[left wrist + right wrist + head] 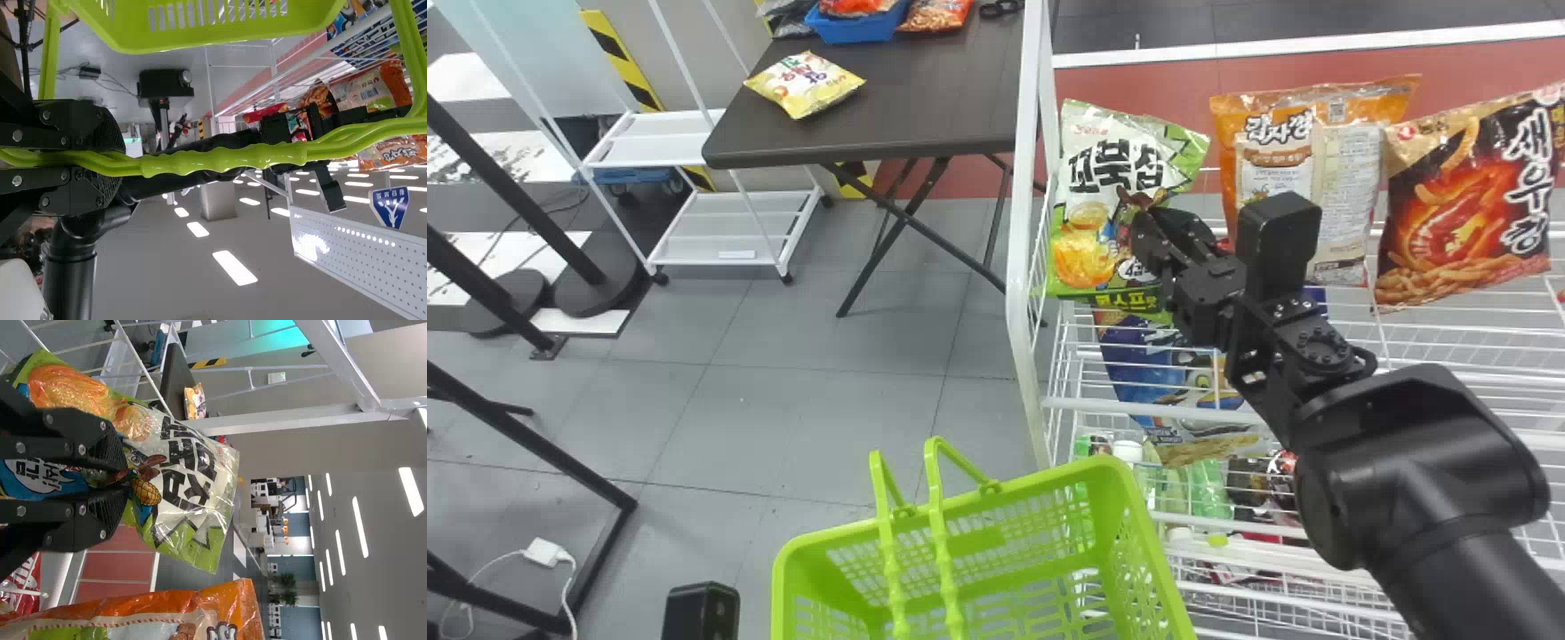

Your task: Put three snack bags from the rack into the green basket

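Observation:
In the head view my right gripper (1152,233) is at the front of the green snack bag (1107,191), which stands upright at the left end of the white rack (1027,222). In the right wrist view the right gripper (113,479) pinches a crumpled fold of that green snack bag (187,470). The green basket (996,502) is at the bottom centre, its mesh floor showing. A part of my left gripper (701,612) is left of it. In the left wrist view the left gripper (110,162) is shut on the basket's handles (227,159).
Right of the green bag stand an orange bag (1303,169) and a red-black bag (1467,200). A blue bag (1174,373) and bottles (1209,489) are lower on the rack. Behind are a dark table (925,98) with a yellow bag (805,83) and a white cart (720,236).

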